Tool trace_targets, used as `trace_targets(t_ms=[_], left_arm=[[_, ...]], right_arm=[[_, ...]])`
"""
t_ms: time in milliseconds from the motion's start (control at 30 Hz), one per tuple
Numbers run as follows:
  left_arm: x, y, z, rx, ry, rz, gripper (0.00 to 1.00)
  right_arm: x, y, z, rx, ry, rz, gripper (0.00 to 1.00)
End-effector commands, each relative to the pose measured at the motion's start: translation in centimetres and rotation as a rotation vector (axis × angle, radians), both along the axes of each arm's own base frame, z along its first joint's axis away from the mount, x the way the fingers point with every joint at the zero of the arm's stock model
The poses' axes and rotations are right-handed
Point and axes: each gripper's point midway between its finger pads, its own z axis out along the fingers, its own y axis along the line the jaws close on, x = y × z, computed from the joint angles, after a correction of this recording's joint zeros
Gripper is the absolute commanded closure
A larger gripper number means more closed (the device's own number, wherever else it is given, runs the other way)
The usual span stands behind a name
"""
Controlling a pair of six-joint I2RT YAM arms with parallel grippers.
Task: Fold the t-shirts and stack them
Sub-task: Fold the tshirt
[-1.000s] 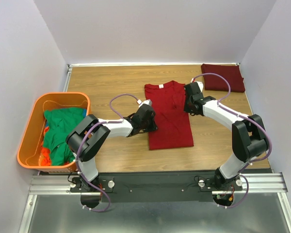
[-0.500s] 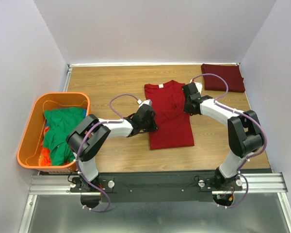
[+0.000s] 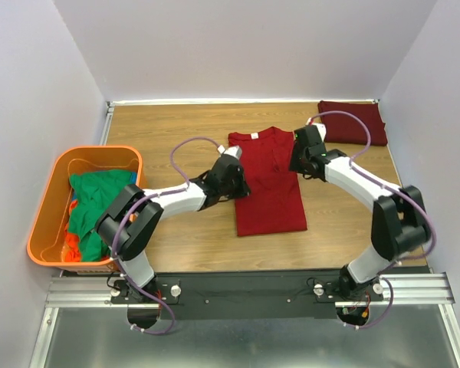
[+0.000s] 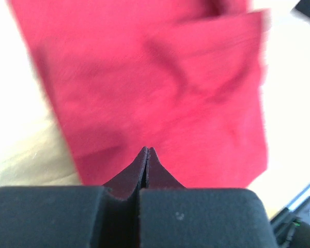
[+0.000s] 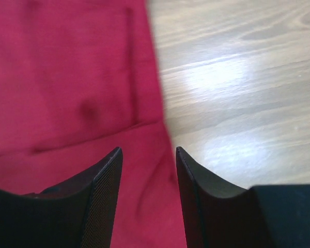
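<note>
We have edged both arms toward 12 o'clock beside the red t-shirt [image 3: 268, 192]: left gripper [image 4: 146, 151] pressed together, right gripper [image 5: 147, 151] apart astride its 3 o'clock edge, apparently readying the next fold.

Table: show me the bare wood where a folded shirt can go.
Free: far left, between orange tub and red t-shirt; near right, between that shirt and the right arm. Crowded: middle, left claw and right claw at the shirt's sides; far right corner, maroon t-shirt.
</note>
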Motion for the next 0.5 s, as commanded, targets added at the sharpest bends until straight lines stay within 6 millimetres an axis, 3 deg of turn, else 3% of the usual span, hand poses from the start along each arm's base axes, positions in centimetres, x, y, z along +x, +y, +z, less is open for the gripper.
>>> trace_targets(t_ms=[0,33,100,133,200,300,467], left_arm=[[1.2,-2.6,5.7,-0.087,-0.11,-0.104,1.0],[1.0,-3.3,5.5,-0.097,-0.097,-0.136,1.0],[1.5,-4.3,6.4,-0.116,-0.11,-0.153,1.0],[1.4,-4.9,5.6,-0.115,-0.091,-0.171,1.0],[1.5,-6.2,6.1,-0.135,-0.092,-0.2,1.0],[1.9,-7.8,5.6,-0.149,-0.081,-0.229,1.0],[2.8,-9.6,2.6,-0.158,-0.028,-0.261,1.0]], right_arm=[[-2.1,2.7,2.9,0.187,-0.037,0.058,0.47],[-3.1,2.7,1.9,0.196,-0.012,0.06,0.48],[-3.8,3.1,2.6,0.248,-0.041,0.044,0.53],[-4.8,2.9,1.5,0.255,-0.019,0.032,0.58],[-5.4,2.8,1.8,0.292,-0.04,0.006,0.63],[-6.7,3.3,0.7,0.355,-0.025,0.011,0.65],[-8.9,3.5,-2.5,0.406,0.04,-0.006,0.66]])
